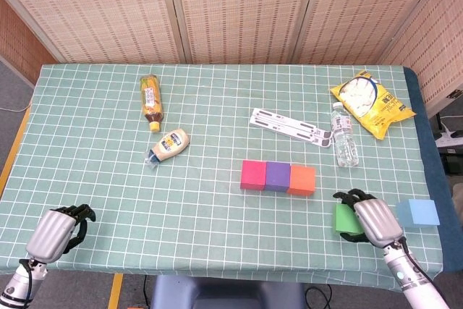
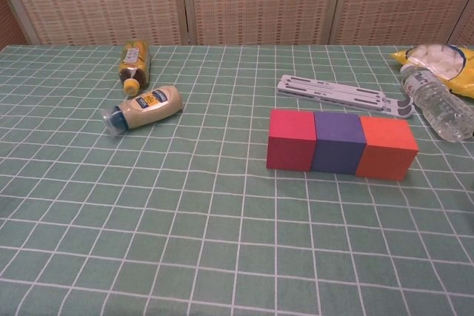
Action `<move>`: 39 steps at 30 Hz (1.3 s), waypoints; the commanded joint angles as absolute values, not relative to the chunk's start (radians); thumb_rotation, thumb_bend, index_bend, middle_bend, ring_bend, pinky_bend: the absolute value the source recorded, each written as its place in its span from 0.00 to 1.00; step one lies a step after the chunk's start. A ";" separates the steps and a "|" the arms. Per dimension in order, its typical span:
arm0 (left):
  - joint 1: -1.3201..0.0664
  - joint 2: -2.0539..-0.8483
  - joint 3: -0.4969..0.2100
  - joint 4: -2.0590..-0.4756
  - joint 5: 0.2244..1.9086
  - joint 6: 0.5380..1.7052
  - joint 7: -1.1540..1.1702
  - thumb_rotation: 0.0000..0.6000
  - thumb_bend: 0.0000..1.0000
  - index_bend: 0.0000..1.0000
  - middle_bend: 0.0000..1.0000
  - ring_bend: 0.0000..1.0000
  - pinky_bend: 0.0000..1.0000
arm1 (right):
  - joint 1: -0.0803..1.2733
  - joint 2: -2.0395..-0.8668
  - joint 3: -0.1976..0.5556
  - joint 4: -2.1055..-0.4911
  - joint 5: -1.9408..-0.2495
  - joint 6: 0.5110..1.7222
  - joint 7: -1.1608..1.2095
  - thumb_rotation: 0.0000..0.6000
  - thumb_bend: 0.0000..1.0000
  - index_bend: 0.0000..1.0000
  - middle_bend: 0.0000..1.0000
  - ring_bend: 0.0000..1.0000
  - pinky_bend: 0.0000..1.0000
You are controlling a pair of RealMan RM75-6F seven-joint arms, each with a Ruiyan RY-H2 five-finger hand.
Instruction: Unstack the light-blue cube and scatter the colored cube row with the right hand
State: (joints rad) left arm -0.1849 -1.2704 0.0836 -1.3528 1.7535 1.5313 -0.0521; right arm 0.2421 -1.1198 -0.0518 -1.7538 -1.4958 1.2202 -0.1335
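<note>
Nearest the camera, at the table's near-left corner, the left hand point(image 1: 56, 228) rests with its fingers curled in on nothing, parked out of the way since the task belongs to the other arm. At the near right, the right hand point(image 1: 375, 221) has its fingers at the green cube point(image 1: 344, 218), clear of the row; whether the cube sits on the green checked tablecloth point(image 1: 217, 222) or hangs just above it is hard to tell from the head view, and the chest view shows neither. Just right of that hand lies the light-blue cube point(image 1: 423, 213), alone near the right edge, and the unstacking is not done yet.

Farther in, the magenta cube point(image 1: 253, 175), purple cube point(image 1: 278, 176) and orange cube point(image 1: 302, 179) sit touching in a line, not yet scattered; the orange one, at the open right end, seems the natural next pick.

Beyond them lie the mayonnaise bottle point(image 1: 168, 145), a water bottle point(image 1: 344, 136), a white folded stand point(image 1: 289, 127), a brown sauce bottle point(image 1: 150, 98) and a yellow snack bag point(image 1: 371, 102).
</note>
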 commanded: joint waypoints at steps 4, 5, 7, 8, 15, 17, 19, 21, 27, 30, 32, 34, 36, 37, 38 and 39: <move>-0.184 -1.271 0.083 -1.353 1.754 1.532 -0.051 1.00 0.74 0.53 0.49 0.59 0.73 | 0.254 -1.101 -0.057 -1.769 -1.489 1.178 -0.094 1.00 0.01 0.00 0.05 0.00 0.11; -0.184 -1.271 0.083 -1.354 1.753 1.532 -0.051 1.00 0.74 0.53 0.49 0.59 0.73 | 0.256 -1.103 -0.054 -1.766 -1.488 1.175 -0.086 1.00 0.00 0.00 0.03 0.00 0.09; -0.184 -1.270 0.082 -1.354 1.752 1.531 -0.051 1.00 0.74 0.53 0.49 0.59 0.73 | 0.262 -1.116 -0.043 -1.752 -1.493 1.177 -0.058 1.00 0.00 0.00 0.00 0.00 0.05; -0.184 -1.270 0.082 -1.354 1.752 1.531 -0.051 1.00 0.74 0.53 0.49 0.59 0.73 | 0.264 -1.124 -0.038 -1.744 -1.496 1.179 -0.041 1.00 0.00 0.00 0.00 0.00 0.04; -0.186 -1.271 0.085 -1.356 1.754 1.524 -0.046 1.00 0.74 0.53 0.49 0.59 0.73 | 0.314 -1.268 0.047 -1.618 -1.489 1.188 0.073 1.00 0.00 0.01 0.00 0.00 0.06; -0.187 -1.270 0.085 -1.357 1.754 1.523 -0.046 1.00 0.74 0.53 0.49 0.59 0.73 | 0.340 -1.314 0.072 -1.571 -1.469 1.165 0.074 1.00 0.00 0.03 0.01 0.00 0.09; -0.187 -1.270 0.085 -1.357 1.754 1.523 -0.047 1.00 0.74 0.53 0.49 0.59 0.73 | 0.348 -1.327 0.079 -1.557 -1.461 1.157 0.073 1.00 0.00 0.05 0.02 0.00 0.10; -0.187 -1.270 0.085 -1.357 1.754 1.523 -0.047 1.00 0.74 0.53 0.49 0.59 0.73 | 0.360 -1.348 0.090 -1.536 -1.449 1.145 0.071 1.00 0.00 0.09 0.06 0.00 0.12; -0.185 -1.267 0.082 -1.354 1.749 1.527 -0.058 1.00 0.74 0.53 0.49 0.59 0.73 | 0.464 -1.501 0.145 -1.370 -1.378 1.021 0.075 1.00 0.00 0.18 0.15 0.06 0.18; -0.184 -1.265 0.082 -1.353 1.750 1.530 -0.062 1.00 0.74 0.53 0.49 0.59 0.73 | 0.483 -1.534 0.148 -1.335 -1.368 1.001 0.076 1.00 0.00 0.21 0.17 0.08 0.20; -0.184 -1.265 0.082 -1.352 1.750 1.531 -0.063 1.00 0.74 0.53 0.49 0.59 0.73 | 0.493 -1.555 0.148 -1.310 -1.366 0.998 0.067 1.00 0.00 0.23 0.19 0.10 0.21; -0.184 -1.265 0.082 -1.352 1.751 1.532 -0.063 1.00 0.74 0.53 0.49 0.59 0.73 | 0.502 -1.576 0.148 -1.286 -1.363 0.993 0.062 1.00 0.00 0.25 0.22 0.13 0.23; -0.183 -1.265 0.082 -1.352 1.752 1.533 -0.063 1.00 0.74 0.53 0.49 0.59 0.73 | 0.505 -1.593 0.148 -1.265 -1.367 1.004 0.059 1.00 0.00 0.29 0.26 0.18 0.29; -0.183 -1.265 0.082 -1.352 1.752 1.534 -0.063 1.00 0.74 0.53 0.49 0.59 0.73 | 0.504 -1.599 0.147 -1.257 -1.371 1.013 0.059 1.00 0.00 0.34 0.31 0.24 0.34; -0.183 -1.265 0.082 -1.352 1.751 1.534 -0.063 1.00 0.74 0.53 0.49 0.59 0.73 | 0.502 -1.605 0.147 -1.249 -1.375 1.027 0.057 1.00 0.00 0.36 0.34 0.28 0.38; -0.183 -1.265 0.081 -1.352 1.751 1.534 -0.064 1.00 0.74 0.53 0.49 0.59 0.73 | 0.498 -1.613 0.148 -1.237 -1.382 1.050 0.055 1.00 0.00 0.43 0.40 0.35 0.45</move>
State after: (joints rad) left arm -0.1828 -1.2649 0.0812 -1.3521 1.7505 1.5341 -0.0642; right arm 0.5007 -1.6007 0.1473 -1.2531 -1.3736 1.0254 0.0590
